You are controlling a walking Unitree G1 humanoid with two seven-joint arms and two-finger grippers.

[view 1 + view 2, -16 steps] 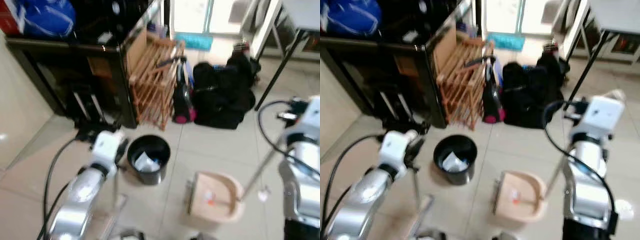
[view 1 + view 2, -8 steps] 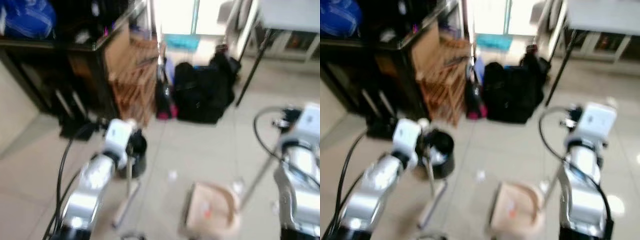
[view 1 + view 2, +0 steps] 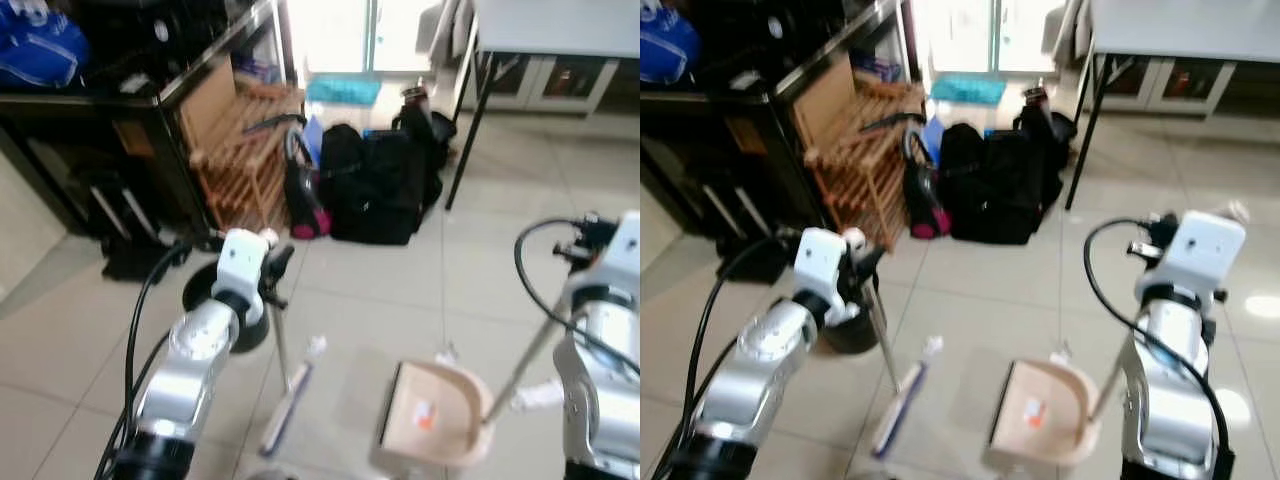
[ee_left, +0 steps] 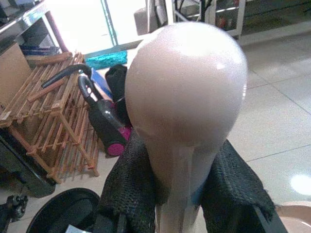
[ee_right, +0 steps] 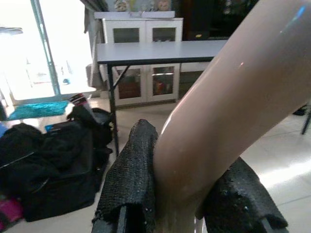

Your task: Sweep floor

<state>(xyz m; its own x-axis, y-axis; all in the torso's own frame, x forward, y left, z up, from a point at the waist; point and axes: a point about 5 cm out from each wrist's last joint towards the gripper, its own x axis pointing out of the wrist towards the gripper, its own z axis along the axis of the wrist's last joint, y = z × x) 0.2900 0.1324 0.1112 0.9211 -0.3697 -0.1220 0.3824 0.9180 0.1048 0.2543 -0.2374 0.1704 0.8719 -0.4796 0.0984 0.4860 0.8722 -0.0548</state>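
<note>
Two tools in play, one per arm.

Left eye view: left gripper point(image 3: 262, 272) is clamped on the broom handle point(image 3: 280, 345) near its top. Handle runs down and toward the robot's right to the broom head point(image 3: 288, 410), which lies on the tile with its long axis front to back. Dustpan point(image 3: 432, 420) sits on the floor to the right of the broom head, near but apart, open mouth facing the broom. Orange-and-white sticker on the floor of the pan. Black bin point(image 3: 225, 330) is just behind the left arm.

Right eye view: right gripper point(image 3: 1155, 262) sits at the top of the dustpan handle point(image 3: 1112, 383), which slants down-left to the pan. A white scrap point(image 3: 932, 345) lies at the far tip of the broom head.

Left wrist view: black fingers point(image 4: 127, 194) are shut on the stem, just under the rounded knob.

Right wrist view: fingers point(image 5: 131, 187) pinch the dustpan handle from both sides.

My read: next stroke goes rightward, broom head toward the pan mouth. Left arm does the work; right arm only steadies the pan.
</note>
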